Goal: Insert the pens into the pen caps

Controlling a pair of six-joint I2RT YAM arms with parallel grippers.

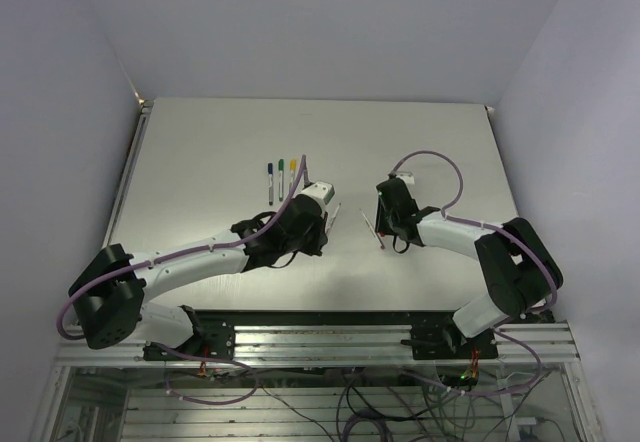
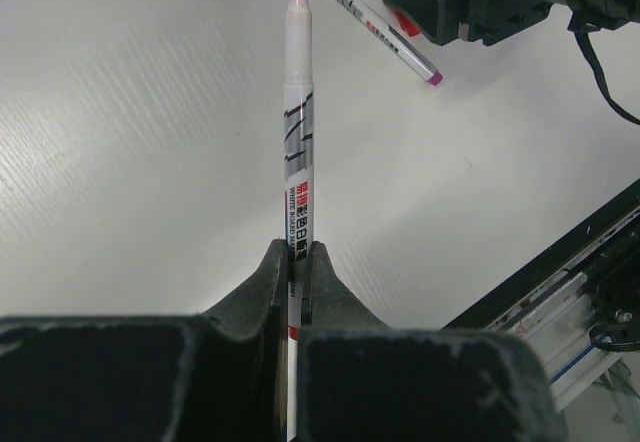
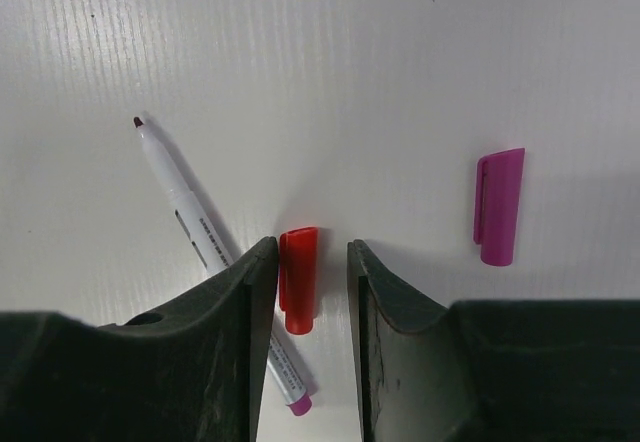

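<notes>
The step in hand is judged to be the taking up of the red cap (image 3: 298, 280), so that the pen (image 2: 298, 132) gripped by the left fingers (image 2: 268, 274) can be pushed into it. The left fingers are clenched on that pen near its tail, and its dark red tip is pointed towards the red cap. The right fingers (image 3: 256, 277) are released and stand astride the red cap, which lies flat on the desk (image 1: 200, 152). The cap is just beside one finger, and a gap is left on the other side.

A second pen (image 3: 195, 217) lies just beside the red cap, close against that same finger. A magenta cap (image 3: 498, 207) lies well apart on the red cap's other side. Three capped pens (image 1: 281, 175) are seen beyond the red cap, to its left.

The fingers should be closed slowly, so that the red cap is centred and not flicked away, and so that the second pen is not pinched with it. Which end of the cap is open cannot be told; that end must be left free. Cap and tip should be lined up on one axis before any pressing. Since the pen is held far back, it is likely to pivot under a skewed push.
</notes>
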